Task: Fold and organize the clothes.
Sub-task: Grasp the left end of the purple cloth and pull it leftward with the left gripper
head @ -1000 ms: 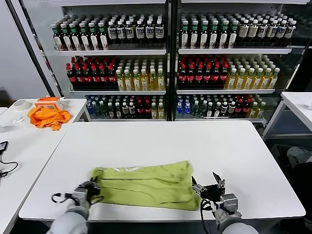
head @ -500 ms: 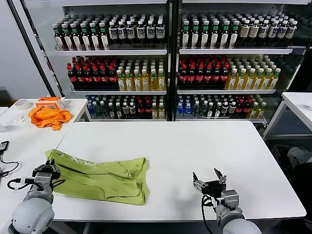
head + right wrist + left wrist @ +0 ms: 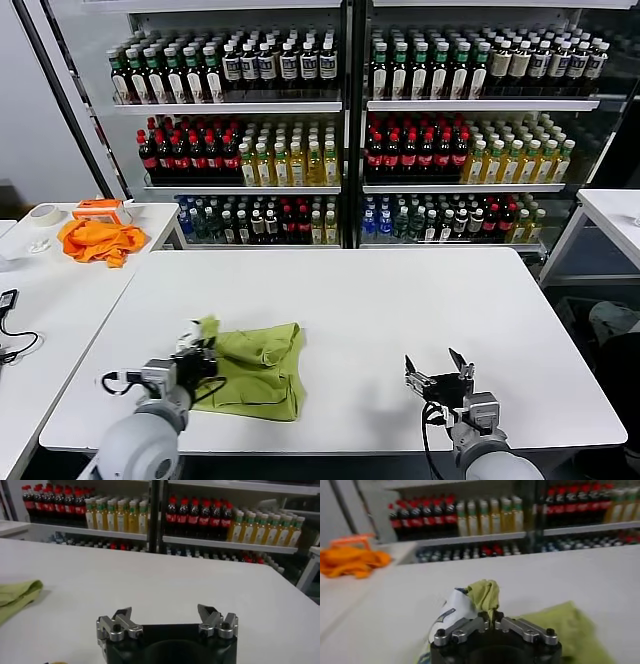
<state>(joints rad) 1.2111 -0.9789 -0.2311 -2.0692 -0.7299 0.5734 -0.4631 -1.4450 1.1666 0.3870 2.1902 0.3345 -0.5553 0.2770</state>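
Observation:
The lime-green T-shirt [image 3: 257, 368] lies folded into a small bundle on the white table [image 3: 380, 300], left of the middle near the front edge. My left gripper [image 3: 196, 357] is shut on the shirt's left end, where a bit of white print shows. In the left wrist view the pinched green cloth [image 3: 485, 592] stands up between the closed fingers [image 3: 492, 620]. My right gripper [image 3: 438, 374] is open and empty at the front right, well apart from the shirt. In the right wrist view its fingers [image 3: 167, 619] are spread, and the shirt's edge [image 3: 17, 595] shows far off.
A bright orange cloth [image 3: 97, 240] and a tape roll [image 3: 43, 214] lie on the side table at the far left. A black cable [image 3: 12, 345] lies there too. Drink-bottle shelves [image 3: 340, 120] stand behind the table.
My left gripper has carried the shirt's left end to the right, folding it over onto the rest, so the shirt is now about half as wide. The right gripper stays open, nearly still.

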